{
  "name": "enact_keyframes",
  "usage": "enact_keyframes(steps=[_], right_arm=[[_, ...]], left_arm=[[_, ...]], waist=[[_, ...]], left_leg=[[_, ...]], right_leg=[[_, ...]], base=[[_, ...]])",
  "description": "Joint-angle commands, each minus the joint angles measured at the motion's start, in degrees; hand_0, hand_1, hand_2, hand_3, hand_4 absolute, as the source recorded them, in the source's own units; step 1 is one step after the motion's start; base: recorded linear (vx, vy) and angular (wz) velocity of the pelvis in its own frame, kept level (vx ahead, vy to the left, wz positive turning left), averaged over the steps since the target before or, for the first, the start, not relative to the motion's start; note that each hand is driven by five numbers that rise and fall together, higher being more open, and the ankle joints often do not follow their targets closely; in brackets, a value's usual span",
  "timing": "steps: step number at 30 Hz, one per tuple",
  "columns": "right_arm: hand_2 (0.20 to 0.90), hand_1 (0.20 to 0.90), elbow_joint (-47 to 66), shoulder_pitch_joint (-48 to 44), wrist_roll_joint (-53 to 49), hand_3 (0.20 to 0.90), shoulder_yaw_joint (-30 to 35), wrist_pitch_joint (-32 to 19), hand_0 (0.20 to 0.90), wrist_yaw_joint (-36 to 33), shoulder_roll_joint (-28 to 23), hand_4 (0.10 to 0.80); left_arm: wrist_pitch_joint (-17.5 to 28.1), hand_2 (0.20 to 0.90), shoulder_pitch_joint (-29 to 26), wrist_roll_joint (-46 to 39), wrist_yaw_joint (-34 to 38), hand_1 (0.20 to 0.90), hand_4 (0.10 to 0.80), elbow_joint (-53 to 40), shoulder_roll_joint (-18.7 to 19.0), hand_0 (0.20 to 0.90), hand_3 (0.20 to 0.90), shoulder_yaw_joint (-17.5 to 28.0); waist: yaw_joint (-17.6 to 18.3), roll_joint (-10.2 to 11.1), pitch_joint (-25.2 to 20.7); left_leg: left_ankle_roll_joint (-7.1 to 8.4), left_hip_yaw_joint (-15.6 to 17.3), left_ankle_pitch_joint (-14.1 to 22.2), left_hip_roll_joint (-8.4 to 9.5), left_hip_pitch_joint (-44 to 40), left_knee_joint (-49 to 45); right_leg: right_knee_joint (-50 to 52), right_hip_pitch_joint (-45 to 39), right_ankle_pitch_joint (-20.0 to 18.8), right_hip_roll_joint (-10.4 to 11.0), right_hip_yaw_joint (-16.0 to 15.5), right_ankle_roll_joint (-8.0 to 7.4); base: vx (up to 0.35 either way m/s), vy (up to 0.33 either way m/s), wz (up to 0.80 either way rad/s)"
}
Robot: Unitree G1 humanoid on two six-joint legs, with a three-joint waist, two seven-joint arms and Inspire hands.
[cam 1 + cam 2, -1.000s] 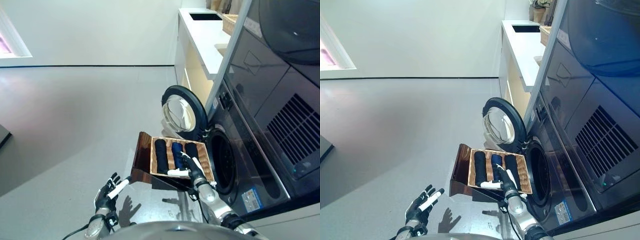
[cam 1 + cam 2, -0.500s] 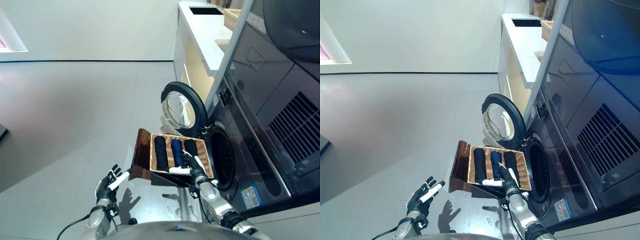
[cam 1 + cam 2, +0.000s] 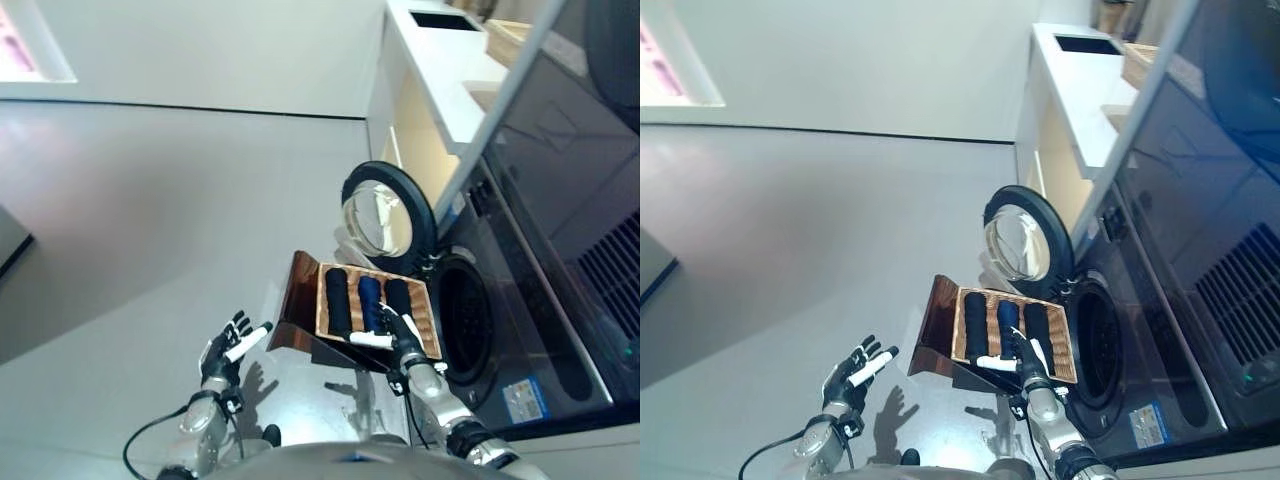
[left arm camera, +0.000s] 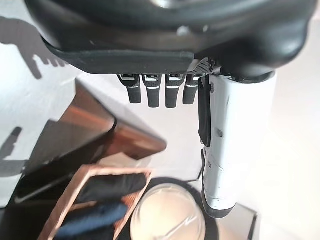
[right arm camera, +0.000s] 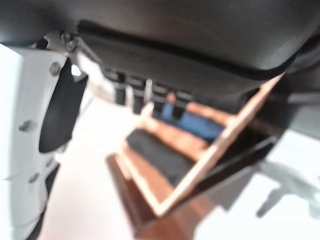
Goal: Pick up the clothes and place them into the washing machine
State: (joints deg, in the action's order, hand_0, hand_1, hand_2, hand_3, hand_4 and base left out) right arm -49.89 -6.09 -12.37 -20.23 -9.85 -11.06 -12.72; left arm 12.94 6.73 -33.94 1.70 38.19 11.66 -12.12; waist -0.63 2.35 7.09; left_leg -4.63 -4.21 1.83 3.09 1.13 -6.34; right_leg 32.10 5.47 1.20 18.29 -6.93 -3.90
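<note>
Three rolled clothes [image 3: 369, 300] were still seen lying side by side in the wicker tray [image 3: 426, 318], none yet taken up. The right hand [image 3: 396, 333] was held over the near end of the tray with its fingers straight and loosely spread, pinching nothing; against the frames of a second earlier it had been kept at that same end, only slightly advanced toward the middle blue roll [image 3: 1007, 318]. The left hand [image 3: 226, 352] was held spread and idle above the floor [image 3: 140, 220], well apart from the tray. Most of the apparent shift was judged to be camera movement. Beyond the tray, the washing machine [image 3: 520, 300] stood with its round door [image 3: 387, 217] swung open. The grasp was judged still to come, so the task remained near its start.
</note>
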Motion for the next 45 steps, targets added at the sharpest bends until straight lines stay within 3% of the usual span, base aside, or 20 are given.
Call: enact_keyframes(steps=[1, 3, 4, 6, 9, 12, 14, 20, 27, 32, 34, 36, 38, 39, 41, 43, 45], right_arm=[[0.900, 0.900, 2.4, -6.9, -1.5, 0.900, 1.0, -4.1, 0.900, 0.0, 1.3, 0.800], [0.900, 0.900, 2.1, -7.8, -1.6, 0.900, 1.0, -4.0, 0.900, 0.1, 1.4, 0.800], [0.900, 0.900, 1.9, -8.0, -1.7, 0.900, 0.9, -4.1, 0.900, -0.1, 1.4, 0.800], [0.900, 0.900, 1.9, -8.4, -2.0, 0.900, 0.8, -3.9, 0.900, -0.4, 1.7, 0.800], [0.900, 0.900, 2.2, -8.7, -1.9, 0.900, 0.6, -3.7, 0.900, -1.0, 2.0, 0.800], [0.900, 0.900, 3.0, -7.5, -1.6, 0.900, 0.4, -3.7, 0.900, -0.8, 2.0, 0.800], [0.900, 0.900, 3.5, -7.7, -1.3, 0.900, -0.4, -3.8, 0.900, -1.0, 1.9, 0.800], [0.900, 0.900, 3.6, -8.5, -1.9, 0.900, -0.8, -4.2, 0.900, -1.3, 1.2, 0.800], [0.900, 0.900, 4.3, -9.3, -2.0, 0.900, -1.0, -4.1, 0.900, -1.3, 0.6, 0.800], [0.900, 0.900, 4.5, -10.4, -1.9, 0.900, -2.2, -4.7, 0.900, -1.9, 0.3, 0.800], [0.900, 0.900, 5.0, -10.6, -2.5, 0.900, -2.3, -5.1, 0.900, -1.8, 0.3, 0.800], [0.900, 0.900, 5.4, -10.3, -2.3, 0.900, -2.6, -5.1, 0.900, -1.8, 0.1, 0.800], [0.900, 0.900, 5.4, -10.3, -2.3, 0.900, -2.6, -5.1, 0.900, -1.9, -0.2, 0.800], [0.900, 0.900, 5.2, -10.9, -2.5, 0.900, -2.4, -5.2, 0.900, -2.8, -0.5, 0.800], [0.900, 0.900, 5.1, -11.8, -3.0, 0.900, -2.2, -5.5, 0.900, -3.6, -0.6, 0.800], [0.900, 0.900, 5.0, -12.2, -3.1, 0.900, -2.2, -5.6, 0.900, -4.0, -0.7, 0.800], [0.900, 0.900, 5.1, -12.6, -2.8, 0.900, -2.2, -5.6, 0.900, -4.5, -0.8, 0.800]], left_arm=[[4.2, 0.900, -0.5, 2.4, -0.4, 0.900, 0.800, -6.7, 3.5, 0.900, 0.900, 1.7], [4.5, 0.900, -0.6, 2.2, -0.2, 0.900, 0.800, -6.0, 3.6, 0.900, 0.900, 1.9], [4.7, 0.900, -0.7, 2.0, -0.2, 0.900, 0.800, -5.8, 3.5, 0.900, 0.900, 1.8], [4.7, 0.900, -0.5, 1.7, 0.1, 0.900, 0.800, -6.3, 3.4, 0.900, 0.900, 1.9], [4.6, 0.900, 0.0, 1.1, 0.5, 0.900, 0.800, -6.2, 2.9, 0.900, 0.900, 1.9], [4.2, 0.900, 1.1, 0.6, 0.8, 0.900, 0.800, -6.5, 2.2, 0.900, 0.900, 1.8], [4.2, 0.900, 1.4, 0.1, 1.2, 0.900, 0.800, -6.3, 1.8, 0.900, 0.900, 1.9], [4.4, 0.900, 0.5, -0.2, 1.7, 0.900, 0.800, -5.8, 0.9, 0.900, 0.900, 1.2], [4.6, 0.900, -1.1, -0.8, 1.9, 0.900, 0.800, -4.8, 0.0, 0.900, 0.900, 0.4], [5.0, 0.900, -3.0, -1.9, 3.3, 0.900, 0.800, -4.0, -0.8, 0.900, 0.900, 0.5], [5.0, 0.900, -3.5, -1.9, 3.2, 0.900, 0.800, -4.4, -0.7, 0.900, 0.900, 0.1], [4.8, 0.900, -3.9, -2.2, 3.1, 0.900, 0.800, -4.7, -1.0, 0.900, 0.900, -0.6], [4.6, 0.900, -4.3, -2.3, 3.2, 0.900, 0.800, -4.6, -1.2, 0.900, 0.900, -1.1], [4.5, 0.900, -5.3, -2.4, 3.6, 0.900, 0.800, -4.4, -1.6, 0.900, 0.900, -2.2], [4.5, 0.900, -6.3, -2.4, 4.0, 0.900, 0.800, -4.1, -1.7, 0.900, 0.900, -2.8], [4.7, 0.900, -6.4, -2.7, 4.5, 0.900, 0.800, -4.3, -1.6, 0.900, 0.900, -2.9], [4.8, 0.900, -6.3, -2.7, 4.8, 0.900, 0.800, -4.2, -1.5, 0.900, 0.900, -2.7]], waist=[[-0.6, -0.1, -1.4], [0.5, 0.9, -1.4], [1.1, 0.9, -1.0], [1.8, 1.6, -0.7], [1.6, 2.2, -0.5], [0.7, 3.0, -1.2], [0.6, 2.8, -1.7], [1.1, 1.0, -3.0], [1.6, -0.2, -2.9], [2.1, -1.0, -2.9], [1.8, -0.2, -2.0], [0.6, 1.2, -0.3], [0.1, 1.5, 0.4], [-0.5, 2.1, 1.6], [-1.7, 3.0, 3.0], [-2.4, 3.0, 3.5], [-3.4, 2.4, 3.7]], left_leg=[[1.12, -0.4, 6.6, 1.42, -7.2, -0.1], [2.56, -1.3, 7.5, 0.74, -9.5, 1.7], [3.15, -1.9, 8.1, -0.01, -10.9, 2.4], [3.65, -2.1, 8.2, -0.42, -12.7, 4.2], [4.23, -1.8, 8.4, -1.26, -14.6, 6.0], [4.72, -1.0, 8.9, -2.12, -14.7, 5.9], [5.61, -0.6, 9.0, -3.37, -14.6, 5.6], [8.20, -0.5, 6.9, -7.60, -14.8, 3.5], [10.09, 0.3, 1.9, -8.65, -14.2, 2.9], [11.22, 0.8, -1.5, -10.72, -11.6, -2.8], [11.09, 0.2, -3.5, -10.93, -8.0, -10.4], [10.56, -1.7, -6.6, -8.96, -3.7, -19.7], [10.27, -2.1, -7.5, -8.49, -1.8, -22.6], [9.53, -1.1, -8.9, -9.33, 2.8, -22.9], [8.27, -0.9, -6.2, -9.22, 8.5, -19.1], [8.63, -0.8, -5.4, -10.15, 9.3, -15.4], [9.39, -0.9, -6.8, -10.98, 11.2, -6.9]], right_leg=[[-10.9, 2.5, -14.2, 0.0, 0.2, -4.58], [-21.6, 4.3, -13.5, -0.1, -1.3, -5.96], [-26.1, 4.7, -14.0, -1.4, -1.2, -6.60], [-30.5, 6.5, -16.8, -2.5, -0.3, -7.98], [-31.3, 6.4, -18.5, -4.1, -1.6, -8.53], [-29.5, 5.1, -15.3, -5.1, -5.6, -7.35], [-30.0, 4.8, -14.7, -5.8, -6.6, -7.05], [-28.5, 4.2, -11.0, -8.6, -6.8, -5.26], [-28.8, 3.8, -10.8, -9.3, -9.1, -4.81], [-26.6, 3.9, -6.6, -11.9, -7.9, -2.36], [-26.6, 2.3, -5.3, -12.8, -6.8, -0.94], [-27.1, -0.1, -4.7, -13.3, -5.8, 0.48], [-27.3, -1.1, -4.4, -13.4, -5.9, 0.80], [-27.8, -2.1, -3.7, -13.0, -5.8, 0.88], [-28.3, -3.1, -3.2, -12.6, -4.6, 0.40], [-28.6, -3.9, -2.7, -13.2, -3.3, 0.13], [-29.1, -5.1, -1.8, -13.5, -1.8, -0.28]], base=[[0.145, -0.049, 0.02], [0.276, -0.141, 0.12], [0.314, -0.136, 0.09], [0.208, -0.074, 0.13], [0.138, -0.076, 0.20], [0.093, -0.112, 0.25], [0.111, -0.148, 0.21], [0.106, -0.130, -0.09], [0.026, -0.054, 0.00], [0.025, -0.124, 0.02], [0.022, -0.182, 0.02], [0.039, -0.166, 0.25], [0.020, -0.101, 0.04], [0.028, -0.104, -0.30], [0.078, -0.027, -0.03], [0.141, 0.055, -0.14], [0.201, 0.131, -0.35]])
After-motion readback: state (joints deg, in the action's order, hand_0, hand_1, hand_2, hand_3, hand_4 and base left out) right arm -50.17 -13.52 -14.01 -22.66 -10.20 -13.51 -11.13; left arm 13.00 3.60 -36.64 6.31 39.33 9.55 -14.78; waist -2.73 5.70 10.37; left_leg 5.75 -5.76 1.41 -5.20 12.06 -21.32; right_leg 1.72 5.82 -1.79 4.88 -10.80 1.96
